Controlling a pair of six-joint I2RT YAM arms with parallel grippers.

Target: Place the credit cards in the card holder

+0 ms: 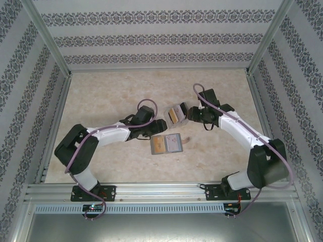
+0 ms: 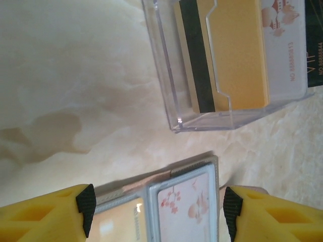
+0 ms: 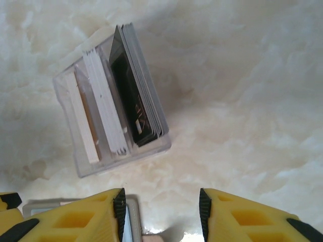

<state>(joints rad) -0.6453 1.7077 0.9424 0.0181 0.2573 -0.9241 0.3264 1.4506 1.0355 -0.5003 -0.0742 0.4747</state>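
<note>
card holder (image 1: 166, 145) lies open & flat on the table (image 1: 111, 91), abt mid-width, nearer the arm bases than the far wall. grey, book-like, two panels w/ clear windows. the left panel has a tan credit card (image 1: 159, 145). the right panel has a blue-grey credit card (image 1: 174, 143), w/ a pale pink blossom print in the left wrist view. a small pinkish tab (image 1: 187, 140) sticks out at the holder's right edge.

surface: cream, marbled, matte, w/ cloudy brownish blotches. room: walls (image 1: 151, 40) on the left, right & far sides, papered in pale stripes w/ dark ornamental bands. bare aluminium rails (image 1: 151, 190) run along the near edge & up the corners.

just far of the holder & apart from it sits a clear plastic box (image 1: 177, 115): hard, glossy, rectangular. spare cards (image 2: 237, 50) stand on edge inside it, incl. a tan one w/ a black mag stripe, whitish ones & a dark one.

arms are white w/ black joints & purple cables (image 1: 146, 102).

left gripper (image 2: 159, 209) is at the holder's far-left side. its yellow fingers (image 2: 45, 217) w/ black ribbed pads are spread wide, w/ the holder's far edge seen between them. it's released, clamping nothing. can't tell if the tips touch the holder. right gripper (image 3: 161, 212) is just right of the box, jaws parted over bare table, grasping nothing.
</note>
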